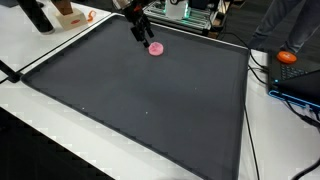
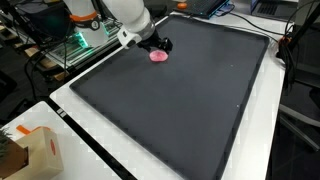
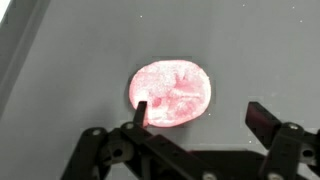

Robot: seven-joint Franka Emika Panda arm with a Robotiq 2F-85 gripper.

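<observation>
Hovering with my gripper (image 3: pixel 200 110) spread wide, I fear a finger clipping the flat, round pink disc (image 3: pixel 172 90) sideways.

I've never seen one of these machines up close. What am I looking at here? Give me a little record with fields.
Hand: open, jaws spread wide, holding nothing
Nearest thing: pink round lump, lying flat just under the hand
Contact: cannot tell; one finger overlaps its edge in the wrist view
Surface: dark mat on a white table
Nearby: orange object off the mat
</observation>
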